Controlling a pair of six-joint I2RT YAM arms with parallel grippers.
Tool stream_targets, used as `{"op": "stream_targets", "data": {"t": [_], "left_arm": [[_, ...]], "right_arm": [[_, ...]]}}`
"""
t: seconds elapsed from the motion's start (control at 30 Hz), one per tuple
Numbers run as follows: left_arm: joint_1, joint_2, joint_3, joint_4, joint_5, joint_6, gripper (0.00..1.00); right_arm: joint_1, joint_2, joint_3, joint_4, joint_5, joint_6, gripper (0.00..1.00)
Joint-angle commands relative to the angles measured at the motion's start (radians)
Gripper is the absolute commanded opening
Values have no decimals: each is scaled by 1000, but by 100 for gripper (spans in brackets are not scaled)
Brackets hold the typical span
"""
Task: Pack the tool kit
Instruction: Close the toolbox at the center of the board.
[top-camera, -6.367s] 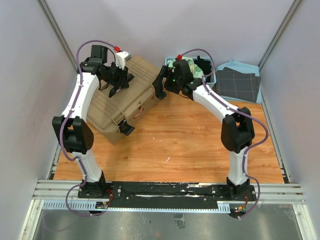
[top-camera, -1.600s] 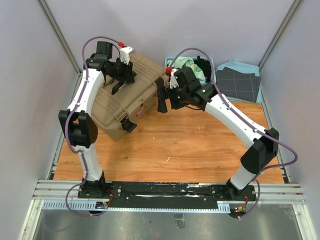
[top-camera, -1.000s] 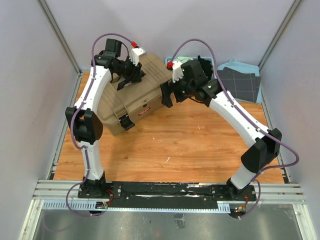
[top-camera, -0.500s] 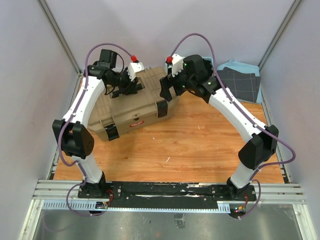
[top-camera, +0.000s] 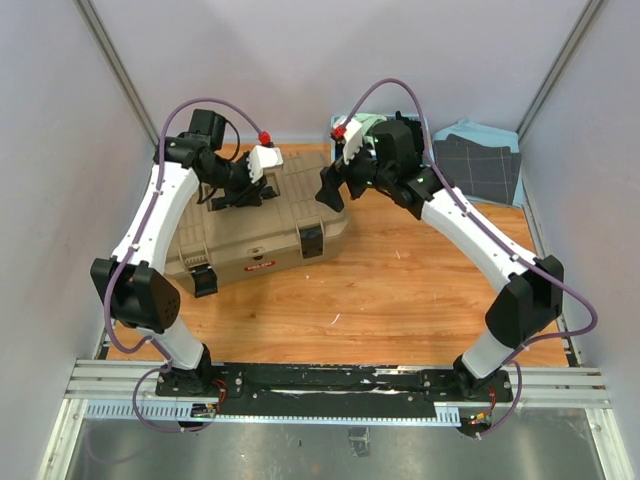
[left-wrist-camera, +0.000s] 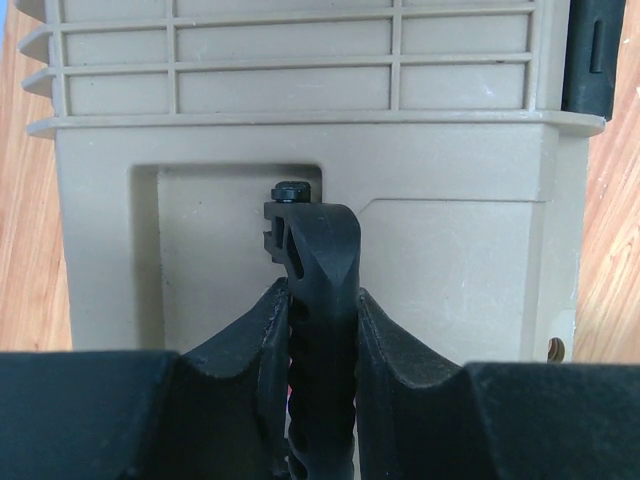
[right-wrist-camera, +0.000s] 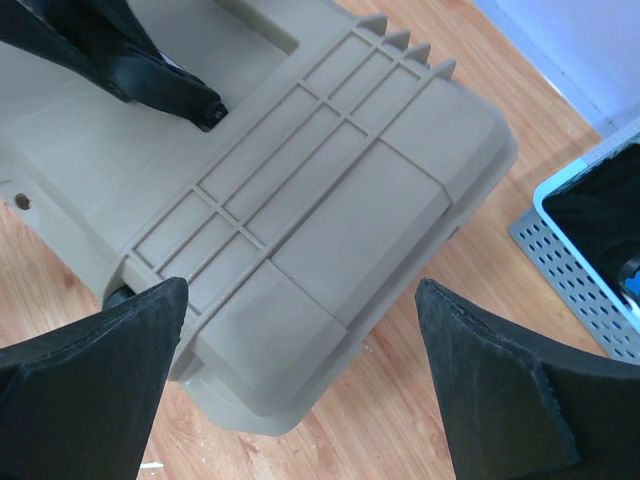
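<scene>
Tan toolbox (top-camera: 270, 225) on the far left part of the table (top-camera: 400, 290), lid down. Red label (top-camera: 262, 264) and two black latches (top-camera: 311, 240) on the side turned to the near edge. No hammer, screwdrivers or pliers to see anywhere on the surface. Perhaps already inside, but impossible to tell with the lid shut.

Black handle (left-wrist-camera: 320, 260) on the lid clamped tight between the fingers (left-wrist-camera: 250, 345) of the left gripper (top-camera: 232, 195). Right gripper (top-camera: 332, 185) above the right end of the box, fingers spread wide, nothing between them.

Just beyond that end, at the far edge, a blue basket (right-wrist-camera: 575, 250). In the far right corner, a folded dark cloth (top-camera: 478, 165).

Probably near the end of the packing. Left to do, at most: to set the box in its place and to make sure of both latches, fastened or not being unclear from here.
</scene>
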Motion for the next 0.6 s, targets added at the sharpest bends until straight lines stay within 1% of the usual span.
{"op": "stream_targets", "data": {"t": [0.0, 0.07, 0.23, 0.4, 0.57], "left_arm": [[-46, -7, 66, -63, 114, 20, 0], [-69, 16, 100, -63, 139, 24, 0], [-117, 53, 171, -65, 186, 57, 0], [-150, 51, 169, -64, 204, 95, 0], [-152, 70, 188, -63, 212, 92, 0]], "right_arm": [[-11, -86, -29, 57, -65, -54, 99], [-11, -102, -47, 61, -83, -67, 99], [-7, -99, -47, 75, -149, -55, 92], [22, -67, -53, 94, -184, -107, 91], [30, -36, -111, 190, -237, -162, 91]]}}
